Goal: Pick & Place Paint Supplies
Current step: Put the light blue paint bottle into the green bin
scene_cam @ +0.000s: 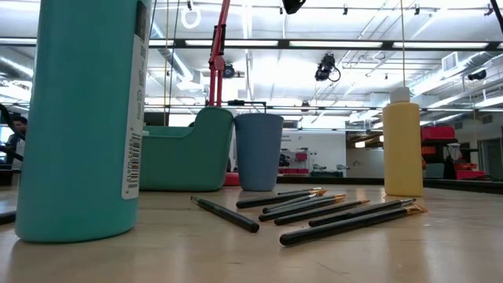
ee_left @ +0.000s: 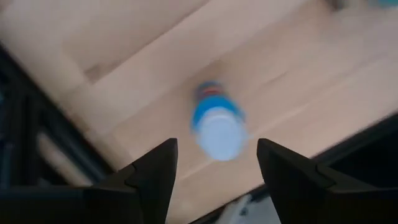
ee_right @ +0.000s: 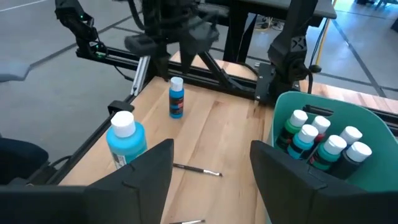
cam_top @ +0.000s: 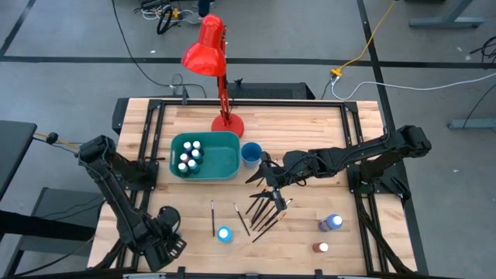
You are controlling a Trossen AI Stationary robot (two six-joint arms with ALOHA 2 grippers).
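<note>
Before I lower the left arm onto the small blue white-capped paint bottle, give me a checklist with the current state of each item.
1. Left gripper open: ok, its fingers stand apart.
2. Small blue white-capped paint bottle lined up with the gap between those fingers: ok.
3. Bottle upright: ok, it stands on the wooden table in the right wrist view.
4. Height left above the cap: a few centimetres.
5. Right gripper out of the way: ok, it is open and sits over the dark-handled brushes, beside the small blue cup.
6. Room in the teal plastic bin: ok, its bottles fill only one end.
</note>
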